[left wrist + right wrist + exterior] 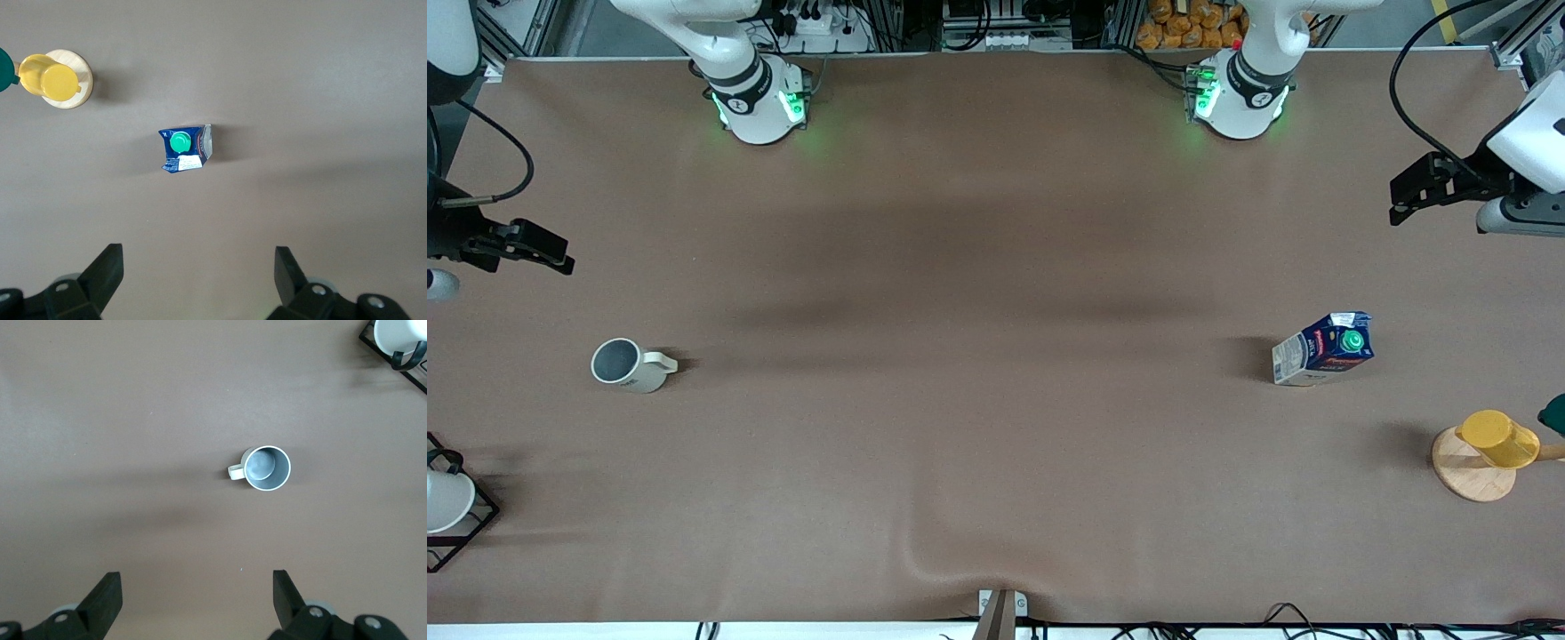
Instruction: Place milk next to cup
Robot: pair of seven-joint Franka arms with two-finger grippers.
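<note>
On the desk (996, 267), milk (1323, 348) sits around 3 o'clock, cup (630, 365) 9, both claws spread wide and empty, so a long carry might tip it.

- You have one milk carton (1323, 348).
- You have four cups: one cream mug (628, 364), one yellow cup (1498, 438), one green cup, one white cup (445, 500) in a wire frame.
- You have two grippers: left gripper (199, 283), right gripper (197, 603).
</note>
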